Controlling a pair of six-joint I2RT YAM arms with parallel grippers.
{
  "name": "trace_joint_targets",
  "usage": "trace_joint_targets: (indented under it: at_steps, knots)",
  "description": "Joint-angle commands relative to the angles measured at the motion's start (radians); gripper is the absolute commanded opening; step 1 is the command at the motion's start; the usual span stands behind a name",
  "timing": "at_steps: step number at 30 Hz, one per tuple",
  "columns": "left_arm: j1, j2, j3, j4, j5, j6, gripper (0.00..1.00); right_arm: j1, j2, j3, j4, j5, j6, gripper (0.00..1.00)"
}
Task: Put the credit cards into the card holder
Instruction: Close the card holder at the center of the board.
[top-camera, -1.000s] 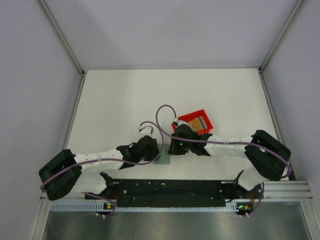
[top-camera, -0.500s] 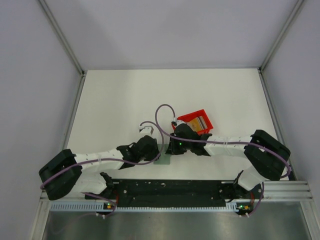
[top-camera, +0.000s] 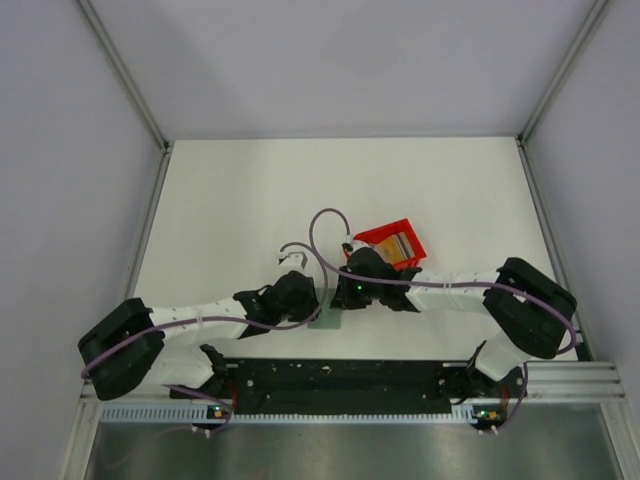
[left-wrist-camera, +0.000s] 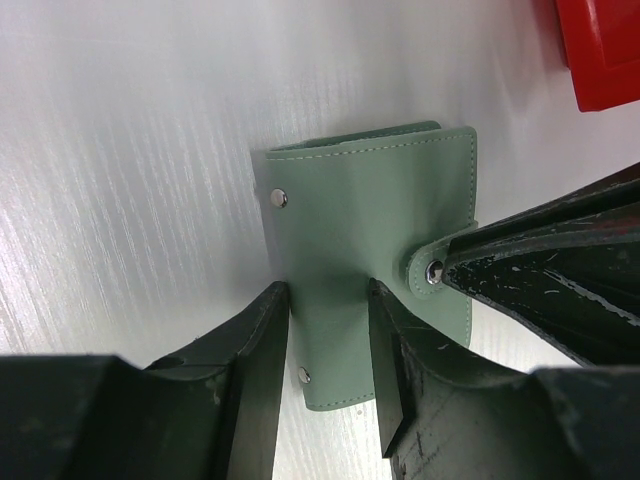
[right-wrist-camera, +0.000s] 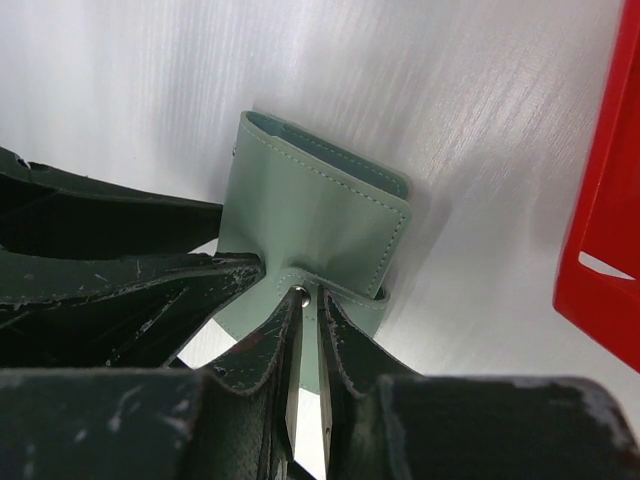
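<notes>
- Nearest the viewer, both arm bases sit at the near edge of the white worktop (top-camera: 230, 200), with the arms reaching inward to meet at the centre.
- Between them lies the card holder (left-wrist-camera: 370, 200), a pale green folded wallet, flat on the worktop and closed.
- The left gripper (left-wrist-camera: 327, 290) comes in from the left with its jaws apart. One finger is at the wallet's left edge and the other is over its cover.
- The right gripper (right-wrist-camera: 305, 300) has its jaws drawn nearly together, pinching the wallet's closure strap (left-wrist-camera: 445, 255) right at the snap.
- Over the last second almost nothing has shifted overhead. Only the right arm's elbow has eased slightly, and the wallet lies where it did.
- This suggests the pinch on the strap is settling and that unsnapping is the step in hand. No card has been loaded yet.
- Just beyond the right wrist stands a red bin (top-camera: 385, 236) holding the credit cards (top-camera: 400, 243), showing as tan and whitish edges.
- Hard to make out:
  - Whether the left fingers press the wallet down or merely rest above it.
  - How many cards the bin holds.
  - The wallet's pockets, which are hidden inside.
- From overhead both grippers are hidden under their wrists and only a sliver of the wallet shows, while the wrist views cut the bin off at its edge.
</notes>
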Motion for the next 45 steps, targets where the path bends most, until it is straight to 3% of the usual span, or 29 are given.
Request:
trace_joint_targets:
  at_steps: [1, 25, 45]
  knots:
    - [0.002, 0.019, -0.007, 0.012, 0.021, -0.007, 0.41, 0.000, 0.014, 0.018, 0.045, -0.004, 0.014, 0.11]
    - [0.002, 0.018, -0.007, 0.021, 0.035, -0.011, 0.40, 0.071, 0.071, 0.105, -0.113, 0.141, -0.020, 0.08]
    - [0.002, 0.022, -0.012, 0.021, 0.030, -0.011, 0.40, 0.068, -0.067, 0.087, -0.090, 0.193, -0.021, 0.09]
